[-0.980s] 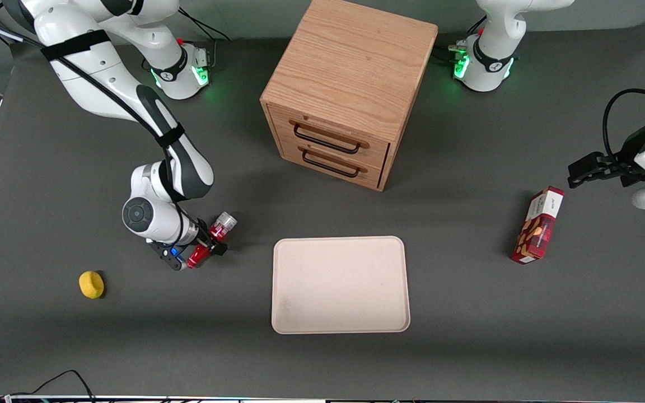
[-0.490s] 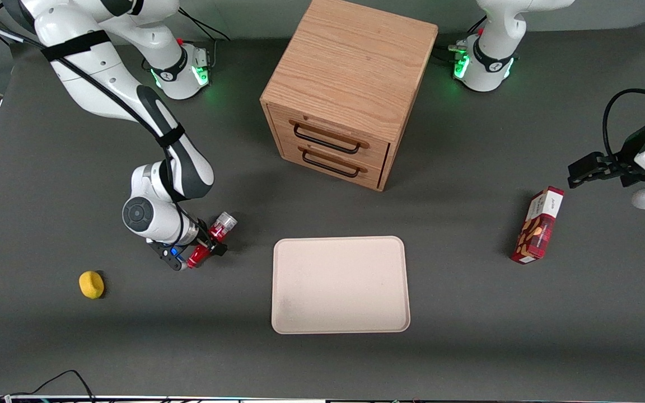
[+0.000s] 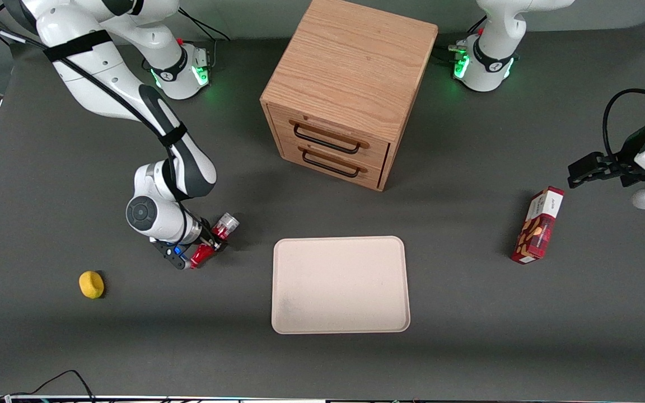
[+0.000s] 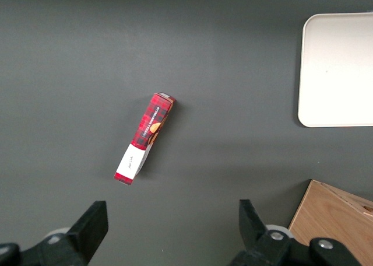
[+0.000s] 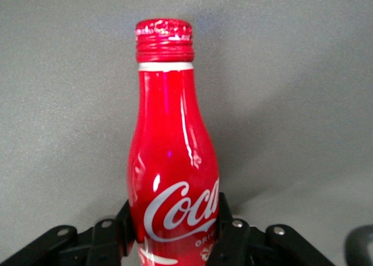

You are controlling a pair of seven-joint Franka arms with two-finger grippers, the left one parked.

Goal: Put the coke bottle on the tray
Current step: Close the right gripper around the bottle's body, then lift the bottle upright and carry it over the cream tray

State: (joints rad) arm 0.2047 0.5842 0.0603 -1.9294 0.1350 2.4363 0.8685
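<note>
The claw [image 3: 206, 244] has shifted slightly, gripping the partly hidden coke bottle [image 3: 214, 240].

There are two grippers [image 3: 206, 247], one coke bottle [image 3: 214, 240], one tray [image 3: 340, 284], one wooden cabinet [image 3: 349, 84] with two drawers, one red snack box [image 3: 537, 225] and one yellow lemon [image 3: 91, 284].

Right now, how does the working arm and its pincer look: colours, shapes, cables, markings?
The working right arm has glossy white rounded shells with dark grey joint sections. A black cable runs along it, held by black straps. A grey round cap marks the wrist joint. Its base glows green. The pincer, near the tray's working-arm end, is black with a small blue spot.
</note>
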